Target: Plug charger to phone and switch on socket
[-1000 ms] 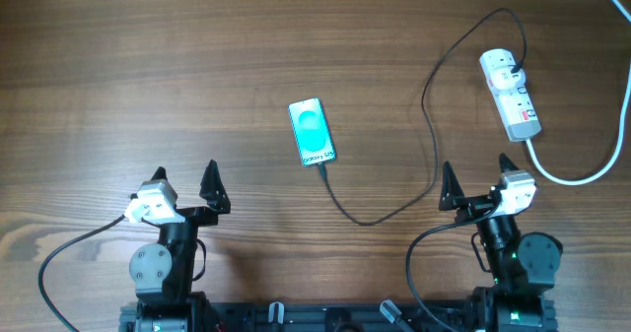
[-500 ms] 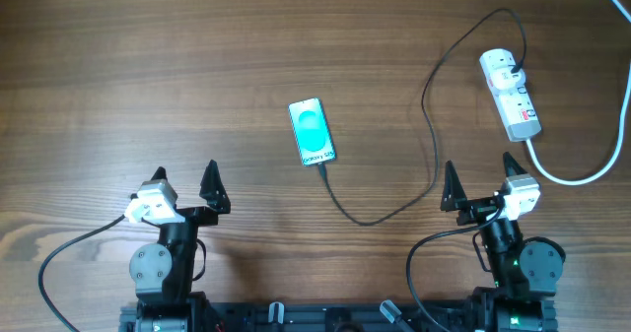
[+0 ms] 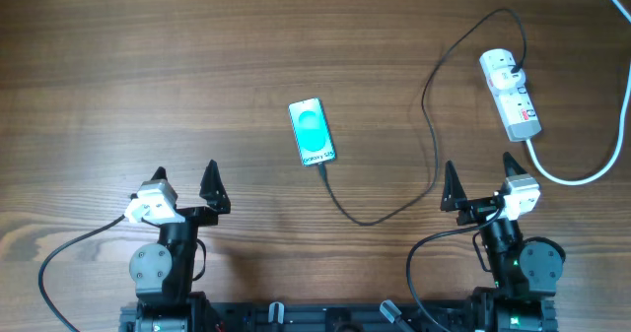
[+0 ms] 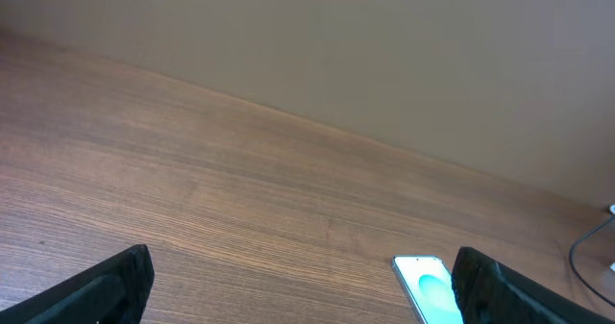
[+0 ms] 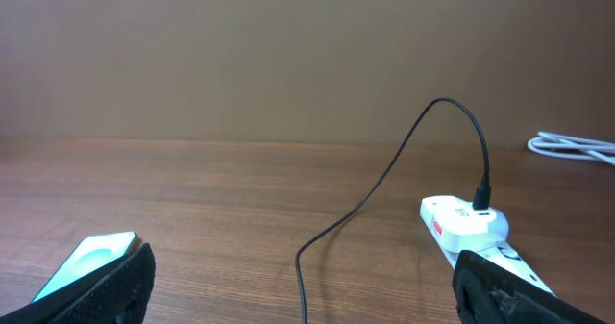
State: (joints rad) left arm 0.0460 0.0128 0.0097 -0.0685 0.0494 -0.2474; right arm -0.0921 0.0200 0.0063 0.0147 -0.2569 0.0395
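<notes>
Phone lies near the middle of the table. Charger cable touches its 6 o'clock end and curls off to the socket at 2 o'clock. Left gripper at 7 o'clock and right gripper at 5 o'clock both have jaws spread wide, empty.

The overhead camera looks straight down on the table from well above. Each wrist camera sits well clear of the wood, facing across it towards the wall. All three catch the phone; the right wrist and overhead views share the socket.
</notes>
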